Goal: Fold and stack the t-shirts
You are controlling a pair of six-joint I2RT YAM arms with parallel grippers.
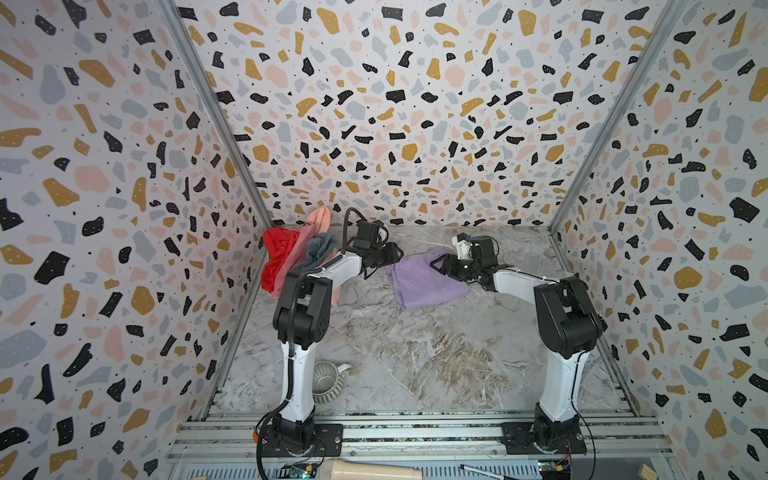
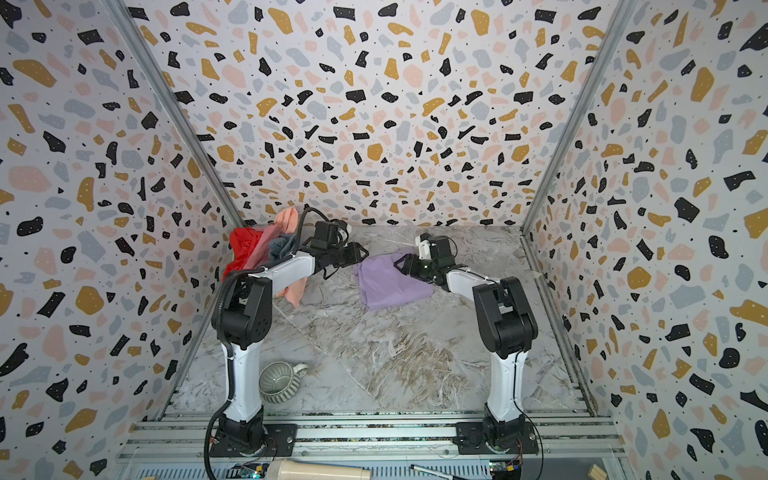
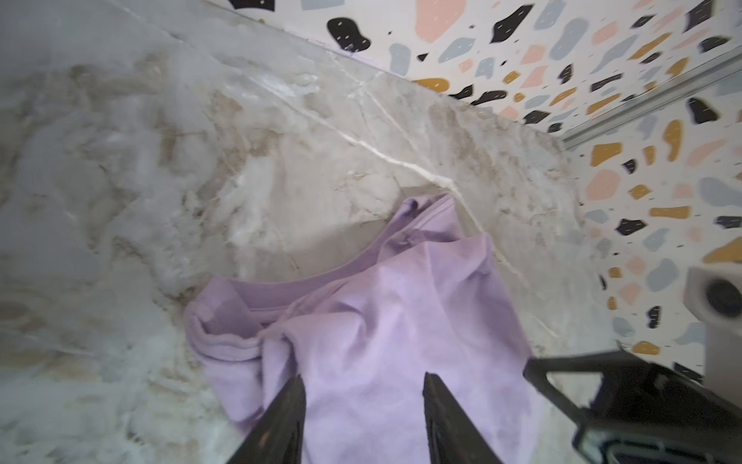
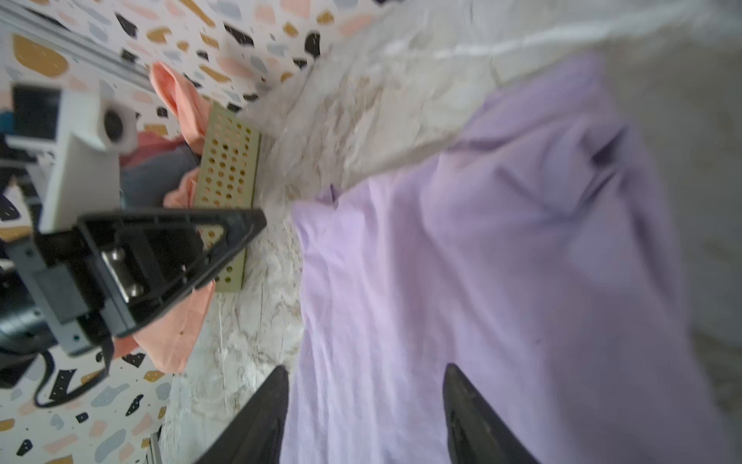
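Note:
A lilac t-shirt (image 1: 424,282) (image 2: 390,282) lies loosely folded on the marble table (image 1: 415,357), at the back middle. My left gripper (image 1: 392,253) (image 3: 365,377) hovers at its left edge, open, with only lilac cloth (image 3: 381,313) showing beneath the spread fingers. My right gripper (image 1: 440,264) (image 4: 367,367) is over the shirt's right part (image 4: 482,241), also open and holding nothing. A heap in the back left corner holds the red (image 1: 280,253), dusty pink (image 1: 301,245), grey-blue (image 1: 322,245) and peach (image 1: 320,220) t-shirts; the left arm partly hides it.
A ribbed grey-green mug (image 1: 326,380) (image 2: 276,380) stands upright beside the left arm's base. A perforated olive basket holds the heap. Patterned walls close in the back and both sides. A beige tube (image 1: 370,469) lies on the front rail.

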